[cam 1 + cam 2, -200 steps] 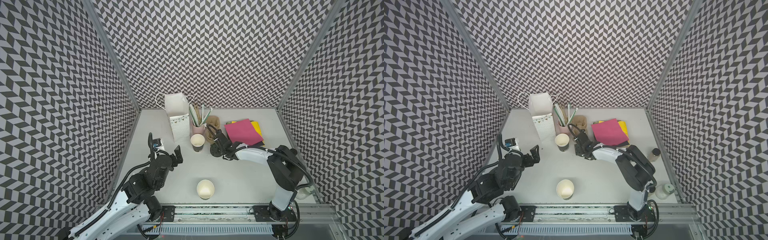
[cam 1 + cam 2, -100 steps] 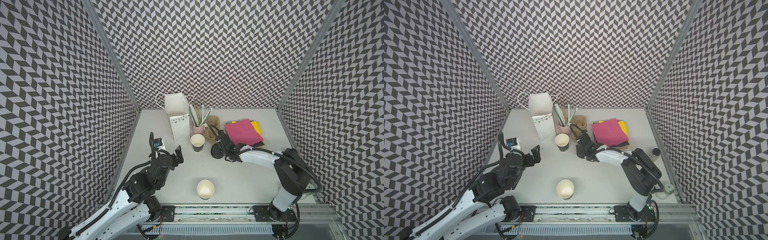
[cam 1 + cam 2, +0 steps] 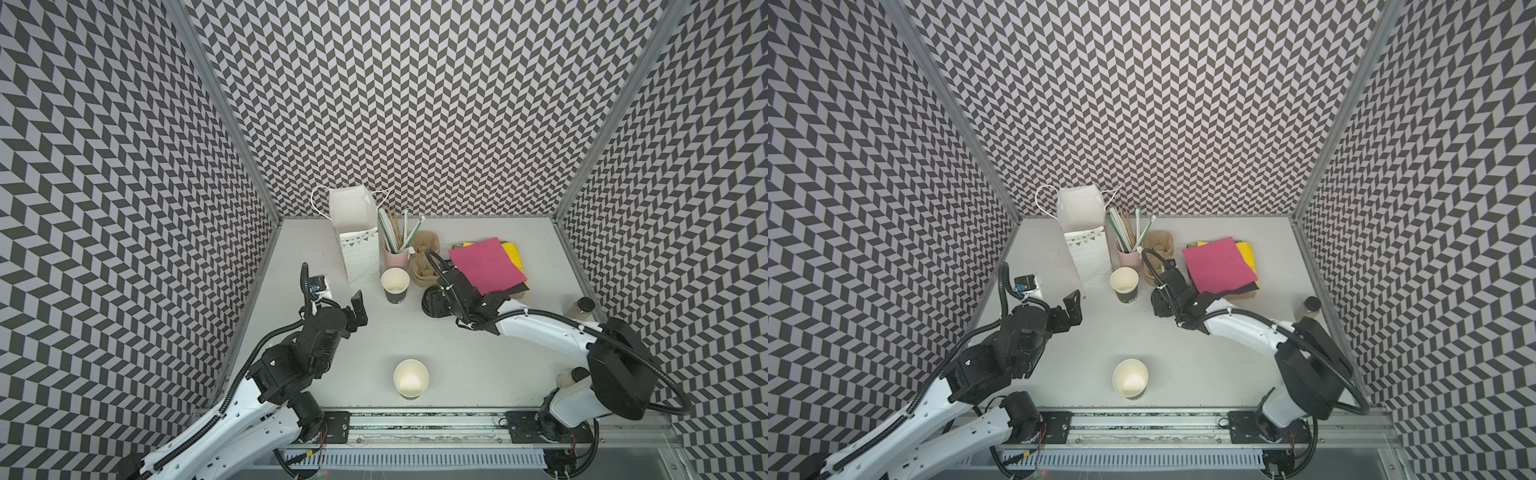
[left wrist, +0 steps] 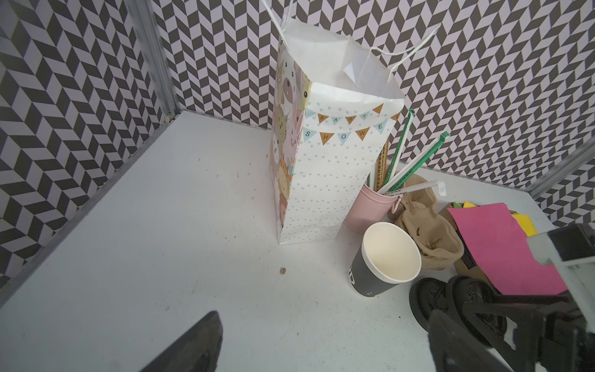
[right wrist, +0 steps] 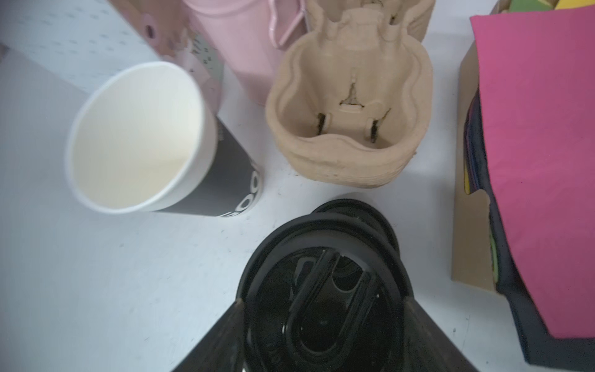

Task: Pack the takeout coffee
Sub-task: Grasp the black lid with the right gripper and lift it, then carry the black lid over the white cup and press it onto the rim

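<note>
**Lid pick-up stage of packing.** The right gripper (image 5: 323, 302), jaws partly closed, has its fingers against opposite sides of the rim of a black domed plastic lid (image 5: 322, 328). The lid looks gripped and lies just right of centre in both top views. The left gripper (image 3: 338, 299) is spread fully and holds nothing, left of centre. The takeout coffee is not yet assembled: its dark grey paper cup (image 3: 395, 286) stands lidless at the centre, close beside the white paper gift bag (image 3: 359, 257). Likely faults:
- a nested lid lifting along with the gripped one;
- the thin rim flexing and springing from the fingers;
- the light cup tipping under off-centre pressing;
- the arm brushing the tan moulded-pulp cup carrier (image 3: 424, 266) nearby.

Count:
- lids, at least two, stacked;
- open cups, two, the second a pale cream paper cup (image 3: 410, 378) at lower centre;
- gift bag, one;
- pink tin of straws (image 3: 392, 257), one;
- pulp carriers, nested, number unclear;
- coloured paper napkins (image 3: 484, 266), one pile;
- small tan black-capped bottle (image 3: 579, 308), one plainly seen at right.
</note>
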`<state>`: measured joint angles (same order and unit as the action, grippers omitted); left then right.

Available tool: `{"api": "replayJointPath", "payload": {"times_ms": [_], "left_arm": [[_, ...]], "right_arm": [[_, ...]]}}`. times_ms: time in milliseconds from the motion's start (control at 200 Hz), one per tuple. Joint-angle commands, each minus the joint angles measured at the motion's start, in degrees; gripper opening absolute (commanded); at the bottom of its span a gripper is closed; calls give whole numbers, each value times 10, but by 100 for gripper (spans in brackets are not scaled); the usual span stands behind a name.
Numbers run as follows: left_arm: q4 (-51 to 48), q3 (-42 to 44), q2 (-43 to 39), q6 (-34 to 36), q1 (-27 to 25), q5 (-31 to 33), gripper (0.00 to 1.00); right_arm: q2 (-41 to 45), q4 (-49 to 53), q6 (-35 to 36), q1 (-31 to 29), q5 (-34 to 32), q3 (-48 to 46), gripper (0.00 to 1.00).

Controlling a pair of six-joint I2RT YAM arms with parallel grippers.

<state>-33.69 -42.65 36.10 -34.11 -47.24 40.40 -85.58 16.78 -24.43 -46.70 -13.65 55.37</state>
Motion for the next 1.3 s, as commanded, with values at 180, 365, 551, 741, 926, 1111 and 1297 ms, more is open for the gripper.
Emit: {"api": "replayJointPath", "payload": {"times_ms": [180, 365, 551, 741, 926, 1111, 1297], "left_arm": [[-10, -8, -22, -18, 10, 35, 100], [-16, -10, -24, -24, 15, 42, 100], [-21, -11, -27, -29, 18, 46, 100], [-24, -11, -28, -32, 18, 47, 100], [-24, -11, -28, -32, 18, 49, 100], [-25, -12, -26, -32, 18, 50, 100], [-25, -12, -24, -32, 18, 50, 100]], "right_arm": [[165, 43, -6, -107, 20, -38, 59], [225, 69, -34, -209, 2, -59, 59], [232, 82, -60, -310, -51, -57, 58], [180, 105, -96, -377, -111, -47, 59], [137, 117, -122, -416, -145, -41, 57], [123, 126, -133, -432, -163, -29, 57], [110, 119, -141, -438, -169, -26, 57]]}}
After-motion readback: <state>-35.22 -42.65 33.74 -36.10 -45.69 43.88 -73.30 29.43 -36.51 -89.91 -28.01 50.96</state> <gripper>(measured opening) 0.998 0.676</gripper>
